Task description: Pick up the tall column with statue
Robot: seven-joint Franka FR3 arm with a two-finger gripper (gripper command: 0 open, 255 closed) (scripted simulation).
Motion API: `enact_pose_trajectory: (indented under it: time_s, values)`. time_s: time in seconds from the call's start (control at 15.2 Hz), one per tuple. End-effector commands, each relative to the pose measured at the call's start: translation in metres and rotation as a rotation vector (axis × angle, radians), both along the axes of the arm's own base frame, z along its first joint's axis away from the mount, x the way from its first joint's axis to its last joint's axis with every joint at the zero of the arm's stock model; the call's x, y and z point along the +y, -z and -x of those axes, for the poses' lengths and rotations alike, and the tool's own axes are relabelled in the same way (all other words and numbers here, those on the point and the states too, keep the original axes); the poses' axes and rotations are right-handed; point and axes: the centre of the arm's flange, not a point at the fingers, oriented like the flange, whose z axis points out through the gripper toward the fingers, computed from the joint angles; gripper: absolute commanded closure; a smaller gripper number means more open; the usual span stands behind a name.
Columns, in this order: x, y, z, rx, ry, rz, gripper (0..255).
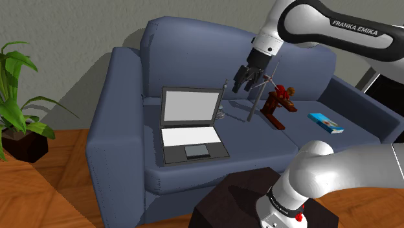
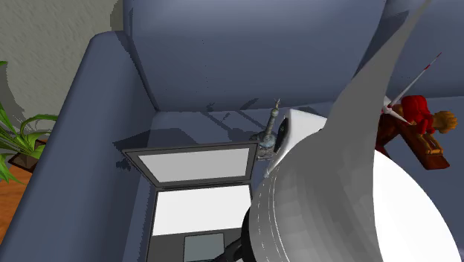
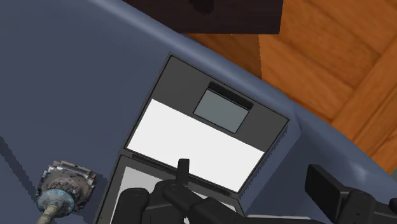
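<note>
Spread, empty gripper (image 1: 243,85) hangs upper centre-right in the shoulder view above the sofa (image 1: 116,133), presumably poised to descend; tall column with statue (image 1: 223,100) stands upright mid-frame, just beside the laptop (image 1: 191,123).

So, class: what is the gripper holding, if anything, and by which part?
Nothing. The open gripper hangs clear of the column, which stands beside the laptop.

Blue-grey upholstered sofa (image 1: 123,136) against a rough grey wall (image 1: 65,32), warm wooden plank floor (image 1: 65,171) in front and at left, green potted plant (image 1: 14,84) at far left
</note>
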Motion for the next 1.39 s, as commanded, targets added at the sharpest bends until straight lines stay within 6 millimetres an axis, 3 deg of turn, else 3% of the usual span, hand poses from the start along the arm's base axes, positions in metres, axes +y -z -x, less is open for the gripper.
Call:
enact_pose_trajectory:
  time_s: [0.0,1.32]
  values:
    - [0.0,0.0,0.0,0.0,0.0,0.0,0]
    - [-0.2,0.056,-0.159,-0.021,-0.069,0.016,0]
